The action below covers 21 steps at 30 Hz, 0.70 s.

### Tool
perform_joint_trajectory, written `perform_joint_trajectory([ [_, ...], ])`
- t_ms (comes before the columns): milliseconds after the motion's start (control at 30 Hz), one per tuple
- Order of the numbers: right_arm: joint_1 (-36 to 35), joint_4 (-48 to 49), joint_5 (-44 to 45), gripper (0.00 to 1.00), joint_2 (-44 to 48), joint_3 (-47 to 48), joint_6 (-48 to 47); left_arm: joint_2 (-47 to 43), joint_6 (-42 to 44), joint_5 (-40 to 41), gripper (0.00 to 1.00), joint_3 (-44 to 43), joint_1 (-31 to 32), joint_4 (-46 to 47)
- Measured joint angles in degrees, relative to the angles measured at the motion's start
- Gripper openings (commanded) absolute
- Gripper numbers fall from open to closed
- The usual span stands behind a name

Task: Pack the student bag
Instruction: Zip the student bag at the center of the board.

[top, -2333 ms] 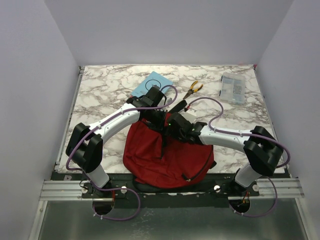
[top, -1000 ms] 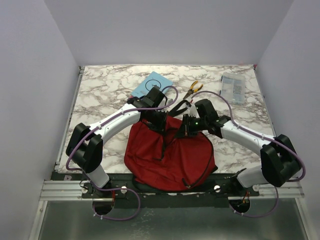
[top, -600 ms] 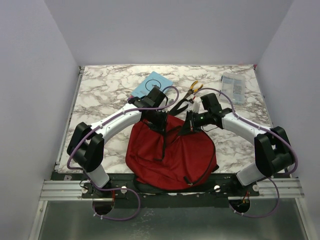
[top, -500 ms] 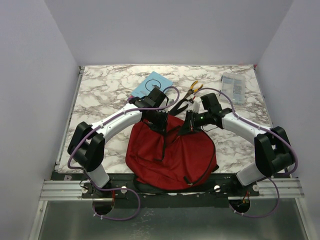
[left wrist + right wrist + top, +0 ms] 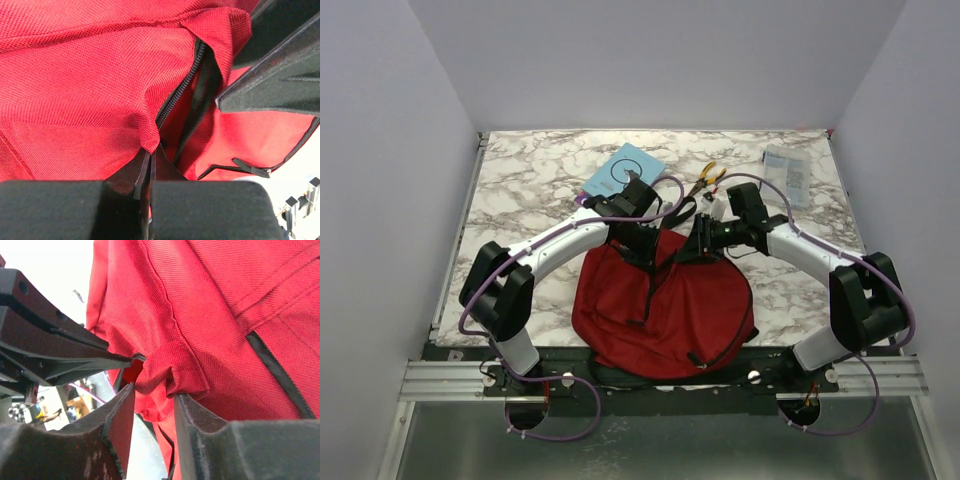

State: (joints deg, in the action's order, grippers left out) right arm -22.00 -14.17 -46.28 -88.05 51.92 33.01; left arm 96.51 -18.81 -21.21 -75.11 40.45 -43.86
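Observation:
The dark red student bag (image 5: 660, 310) lies at the table's near edge between the two arms. Both grippers meet at its far top edge. My left gripper (image 5: 644, 248) is shut on a fold of red fabric (image 5: 145, 132) right beside the black zipper (image 5: 175, 100), which gapes open. My right gripper (image 5: 699, 244) faces it from the right. In the right wrist view its jaws (image 5: 154, 391) stand apart, and a loose fold of the bag's fabric (image 5: 172, 372) hangs between them, resting on the right finger (image 5: 192, 415). The bag's inside is mostly hidden.
On the marble table (image 5: 520, 190) behind the bag lie a blue book (image 5: 625, 168), yellow-handled pliers (image 5: 706, 178) and a clear plastic box (image 5: 786, 175). A black strap (image 5: 650, 285) runs down the bag's front. White walls close in three sides.
The right arm has risen and turned at the bag's far top edge, and its jaws have parted, loosening on the fabric. The left gripper keeps its pinch, hardly moved.

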Motion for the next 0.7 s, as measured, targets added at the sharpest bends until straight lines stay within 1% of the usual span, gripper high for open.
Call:
perform_joint_trajectory([
  [100, 0.0, -2.7, 3.3, 0.58, 0.9, 0.7, -1.3, 0.1, 0.0, 0.0, 0.00, 0.0, 0.2, 0.0],
  [167, 0.0, -5.3, 6.1, 0.63, 2.8, 0.7, -2.8, 0.2, 0.0, -0.1, 0.00, -0.1, 0.2, -0.1],
  [400, -0.2, -8.6, 12.6, 0.69, 9.9, -0.1, -4.9, 0.1, 0.1, 0.0, 0.19, -0.2, 0.2, -0.2],
  [500, -0.6, -9.0, 14.7, 0.69, 12.8, -0.9, -5.4, 0.1, 0.2, -0.1, 0.30, -0.2, 0.2, -0.2],
  [567, -0.9, -8.8, 15.9, 0.69, 14.9, -1.7, -5.7, 0.1, 0.2, -0.1, 0.37, -0.2, 0.2, -0.2],
  [700, -2.1, -6.9, 17.2, 0.69, 18.1, -3.2, -5.7, -0.2, 0.5, 0.0, 0.49, -0.2, 0.2, -0.2],
])
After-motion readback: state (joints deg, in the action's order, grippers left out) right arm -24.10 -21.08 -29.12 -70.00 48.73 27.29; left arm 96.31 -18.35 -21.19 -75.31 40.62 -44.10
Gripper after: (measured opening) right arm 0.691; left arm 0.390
